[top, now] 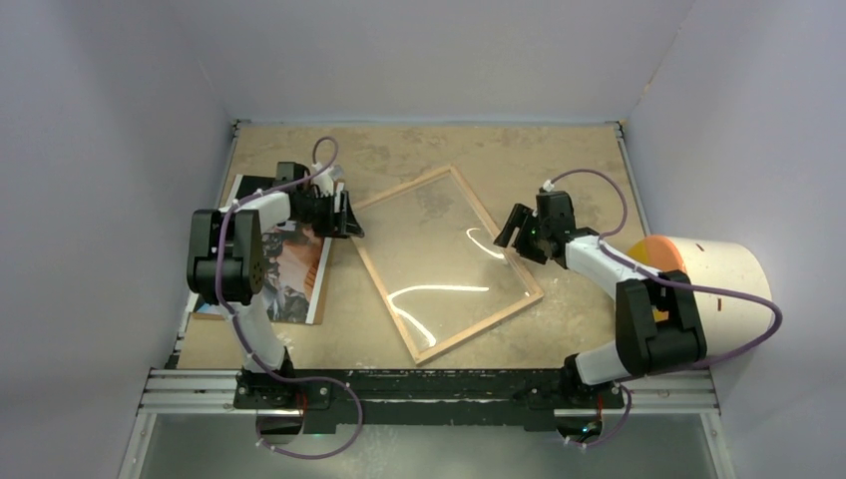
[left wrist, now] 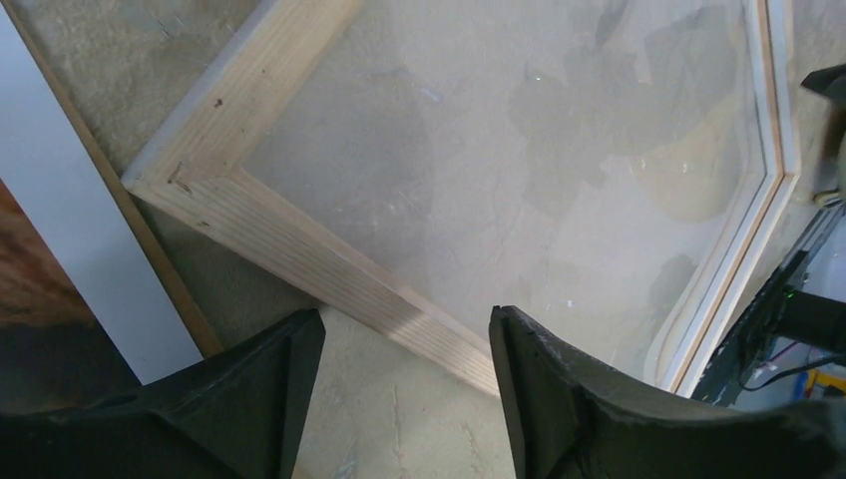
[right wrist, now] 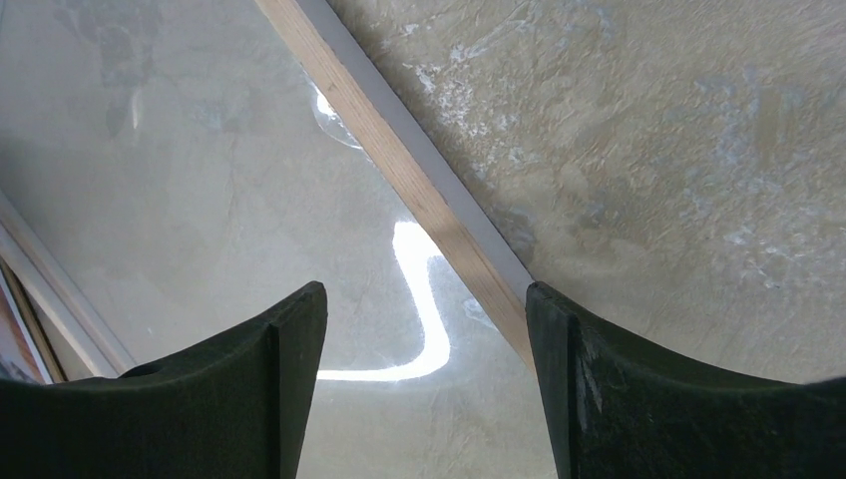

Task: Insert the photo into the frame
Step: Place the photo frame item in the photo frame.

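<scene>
Surface (top: 419,150): tan, mottled, carries everything.
Frame (top: 481,328): centre of the surface, lying flat and skewed, wood face up, clear pane (top: 449,261) seated in it, likely so the open back can take the print.
Photo (top: 299,279): left side, face up, partly under the left arm (top: 227,254), just beside the frame's left corner, not yet inside.
Left claw (top: 347,215): released, empty, over that corner.
Right claw (top: 511,232): released, empty, over the right rail, probably to steady it.
</scene>
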